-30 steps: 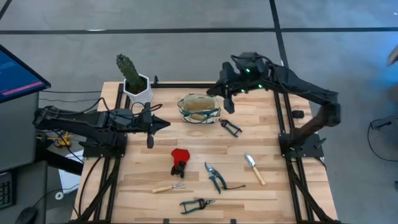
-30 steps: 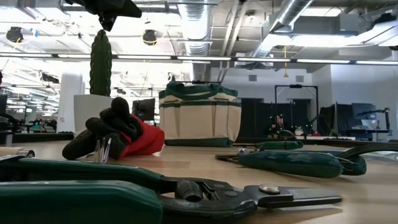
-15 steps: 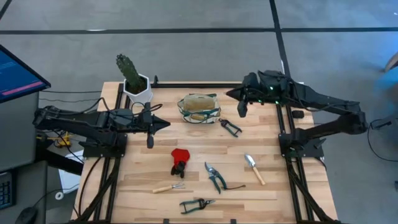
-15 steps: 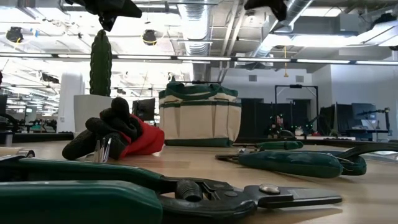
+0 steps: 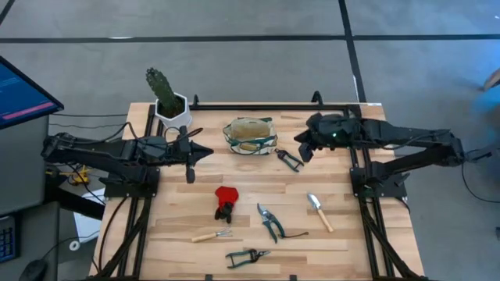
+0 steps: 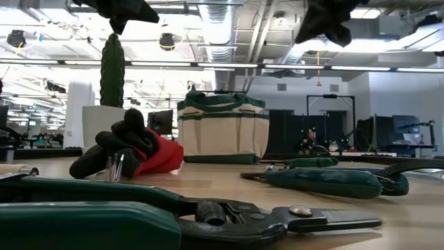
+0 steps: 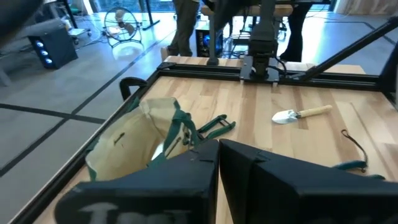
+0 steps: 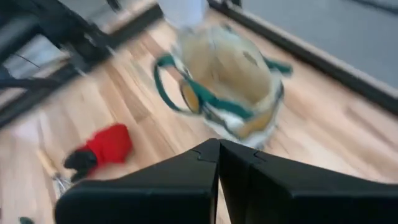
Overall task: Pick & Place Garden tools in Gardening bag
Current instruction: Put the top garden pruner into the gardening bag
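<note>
Beige canvas with dark green trim marks the gardening bag [image 5: 250, 135], which stands open at the far middle of the wooden table [image 5: 336, 187], just beside a white hexagonal pot [image 5: 173, 114] holding a cactus [image 5: 160, 86] at the far left corner. None of the garden tools are inside it as far as the views show; they lie scattered over the boards. A small pair of dark-handled shears [image 5: 289, 159] rests just to the right of the bag. Nearer the front, a red-and-black item [image 5: 226, 200] lies near the middle, green-handled pruning shears [image 5: 269, 222] lie to its right, and a wooden-handled trowel [image 5: 319, 211] sits farther right. A small rake [image 5: 212, 235] lies toward the front left, and another pair of green-handled shears [image 5: 248, 255] rests at the front edge. The left gripper [image 5: 205, 154] hovers above the table to the left of the bag, its fingers pressed together and holding nothing. The right gripper [image 5: 300, 141] hangs above the boards just right of the bag, high over the small shears, its fingers likewise pressed together and empty. In the right wrist view the bag [image 8: 227, 87] and the red-and-black item [image 8: 102, 148] both show beyond the closed fingers.
</note>
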Robot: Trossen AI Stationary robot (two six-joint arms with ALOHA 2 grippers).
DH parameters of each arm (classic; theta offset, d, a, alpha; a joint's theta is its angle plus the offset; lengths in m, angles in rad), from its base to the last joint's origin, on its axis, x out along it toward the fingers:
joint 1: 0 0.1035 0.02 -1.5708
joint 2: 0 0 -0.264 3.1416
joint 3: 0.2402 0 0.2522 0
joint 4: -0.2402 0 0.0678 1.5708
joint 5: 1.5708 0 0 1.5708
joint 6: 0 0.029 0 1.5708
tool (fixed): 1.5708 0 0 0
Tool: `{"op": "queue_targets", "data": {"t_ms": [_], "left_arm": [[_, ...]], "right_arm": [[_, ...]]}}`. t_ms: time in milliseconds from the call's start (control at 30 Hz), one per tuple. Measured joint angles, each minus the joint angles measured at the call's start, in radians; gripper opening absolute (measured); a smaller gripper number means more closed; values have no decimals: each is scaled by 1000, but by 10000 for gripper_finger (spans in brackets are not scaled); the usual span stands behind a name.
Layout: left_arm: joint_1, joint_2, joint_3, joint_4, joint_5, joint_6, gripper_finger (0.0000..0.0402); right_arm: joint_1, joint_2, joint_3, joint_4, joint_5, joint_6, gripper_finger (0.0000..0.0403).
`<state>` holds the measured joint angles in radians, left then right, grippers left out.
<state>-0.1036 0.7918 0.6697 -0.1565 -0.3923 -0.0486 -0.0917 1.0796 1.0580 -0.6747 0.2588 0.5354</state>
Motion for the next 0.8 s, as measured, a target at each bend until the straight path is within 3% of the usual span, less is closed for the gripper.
{"op": "queue_targets", "data": {"t_ms": [367,800], "left_arm": [[0,0,0,5,-121,1,4],[0,0,0,8,-135,0,4]], "right_arm": [[103,80,0,-103,61,144,0],[131,195,0,-100,59,146,0]]}}
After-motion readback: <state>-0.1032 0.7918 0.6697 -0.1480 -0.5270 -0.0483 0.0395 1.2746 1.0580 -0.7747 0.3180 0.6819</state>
